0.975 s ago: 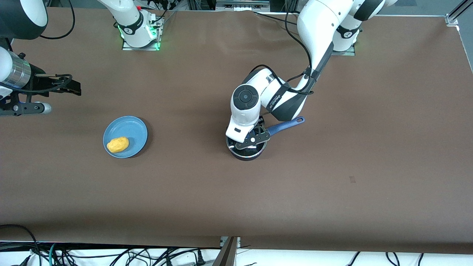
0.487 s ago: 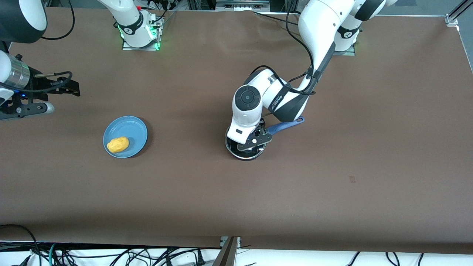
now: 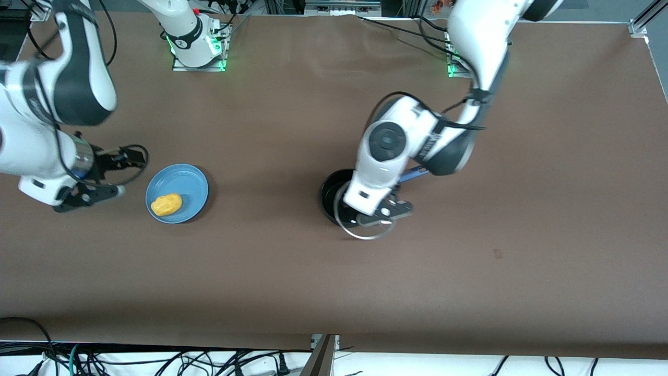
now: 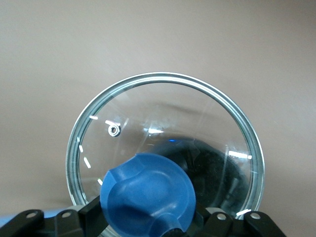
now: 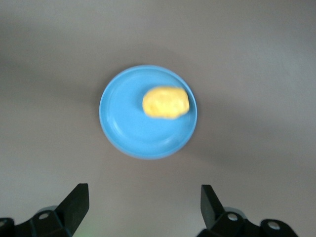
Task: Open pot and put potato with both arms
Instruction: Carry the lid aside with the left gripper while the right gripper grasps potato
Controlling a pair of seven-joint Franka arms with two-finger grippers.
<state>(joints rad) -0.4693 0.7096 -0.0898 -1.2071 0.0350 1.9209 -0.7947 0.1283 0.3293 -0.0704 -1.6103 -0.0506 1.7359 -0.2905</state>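
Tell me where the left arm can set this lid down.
The left gripper holds the glass lid over the pot's near edge. Bare brown table lies nearer the front camera than the pot, and between the pot and the blue plate. The right gripper is crowding the plate and potato.

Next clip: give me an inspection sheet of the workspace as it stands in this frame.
Surface: brown table, a small dark mark toward the left arm's end.
Job's things: pot open; potato on blue plate.
Clutter: nothing seen.
Grippers: left gripper holds the glass lid by its knob, raised, partly over the pot; right gripper open, beside the plate.
Cables: bundles along both table edges.
Surroundings: metal brackets and equipment at the far table edge, a metal post at the near edge.
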